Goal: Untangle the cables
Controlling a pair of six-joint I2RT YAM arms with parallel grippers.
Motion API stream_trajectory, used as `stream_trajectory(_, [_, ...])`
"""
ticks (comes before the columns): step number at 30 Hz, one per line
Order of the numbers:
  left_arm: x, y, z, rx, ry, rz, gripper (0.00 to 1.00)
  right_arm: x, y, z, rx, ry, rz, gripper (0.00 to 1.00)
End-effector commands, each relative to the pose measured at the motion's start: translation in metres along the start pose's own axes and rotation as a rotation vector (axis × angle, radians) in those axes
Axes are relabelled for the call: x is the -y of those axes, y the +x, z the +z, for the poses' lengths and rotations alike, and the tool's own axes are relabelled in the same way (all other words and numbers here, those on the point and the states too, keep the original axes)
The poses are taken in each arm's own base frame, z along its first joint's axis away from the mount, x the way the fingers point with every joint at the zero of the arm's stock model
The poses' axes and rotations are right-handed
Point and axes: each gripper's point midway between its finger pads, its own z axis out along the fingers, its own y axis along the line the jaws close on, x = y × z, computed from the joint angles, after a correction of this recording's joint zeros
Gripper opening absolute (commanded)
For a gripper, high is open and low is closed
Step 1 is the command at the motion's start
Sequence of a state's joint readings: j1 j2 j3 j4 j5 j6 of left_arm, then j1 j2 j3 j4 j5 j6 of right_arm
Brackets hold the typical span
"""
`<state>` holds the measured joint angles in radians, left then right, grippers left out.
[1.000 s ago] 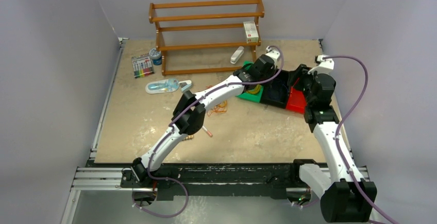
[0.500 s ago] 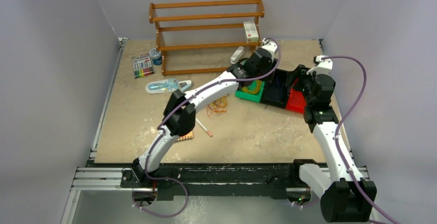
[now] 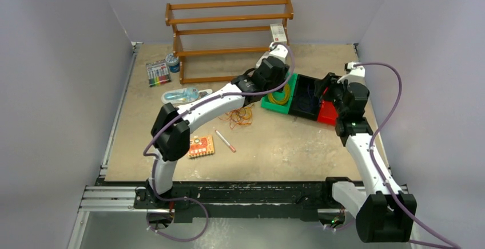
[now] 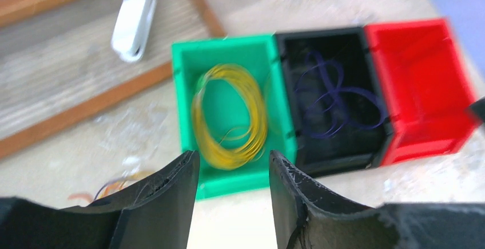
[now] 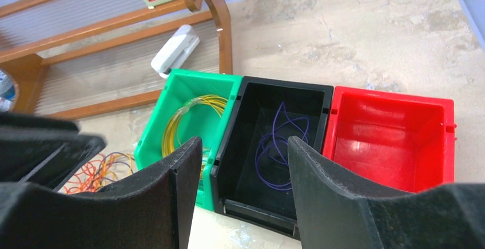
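Note:
A yellow cable coil (image 4: pixel 229 117) lies in the green bin (image 3: pixel 279 95). A dark blue cable (image 5: pixel 280 146) lies in the black bin (image 3: pixel 305 97). The red bin (image 5: pixel 394 140) holds nothing. A loose tangle of orange, yellow and blue strands (image 3: pixel 240 117) lies on the table left of the bins, also in the left wrist view (image 4: pixel 114 185) and the right wrist view (image 5: pixel 100 169). My left gripper (image 4: pixel 233 160) is open and empty, raised just left of the green bin (image 3: pixel 264 84). My right gripper (image 5: pixel 245 146) is open and empty, above the bins' near right side (image 3: pixel 330 86).
A wooden rack (image 3: pixel 229 37) stands at the back with a small box (image 3: pixel 278 33) on it and a white stapler (image 5: pixel 174 50) under it. A pen (image 3: pixel 225 139), an orange card (image 3: pixel 201 146), a marker pack (image 3: pixel 158 72), a can (image 3: pixel 172 63) and a blister pack (image 3: pixel 183 95) lie left.
My left arm has swung left and back off the green bin, uncovering the yellow coil inside it. The right arm has barely moved.

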<state>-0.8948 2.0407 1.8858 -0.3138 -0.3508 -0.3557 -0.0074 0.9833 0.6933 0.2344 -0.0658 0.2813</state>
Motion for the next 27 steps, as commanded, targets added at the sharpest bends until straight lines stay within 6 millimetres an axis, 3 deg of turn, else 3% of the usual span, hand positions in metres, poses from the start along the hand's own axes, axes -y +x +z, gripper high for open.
stream_trajectory(1, [-0.049,-0.002,-0.032,0.02,-0.114,-0.068,0.47,0.014,-0.003,0.01,-0.012,0.089,0.027,0.58])
stream_trajectory(6, [-0.096,0.021,-0.058,-0.024,-0.203,-0.101,0.46,0.022,0.023,0.032,-0.181,0.123,0.003,0.52])
stream_trajectory(14, [-0.149,0.037,-0.093,-0.074,-0.294,-0.071,0.46,0.036,0.029,0.068,-0.302,0.162,-0.108,0.51])
stream_trajectory(20, [-0.173,0.04,-0.106,-0.089,-0.357,0.027,0.46,0.041,0.044,0.089,-0.447,0.142,-0.207,0.52])
stream_trajectory(27, [-0.178,0.048,-0.108,-0.103,-0.355,0.066,0.46,0.044,0.07,0.094,-0.593,0.117,-0.285,0.52])
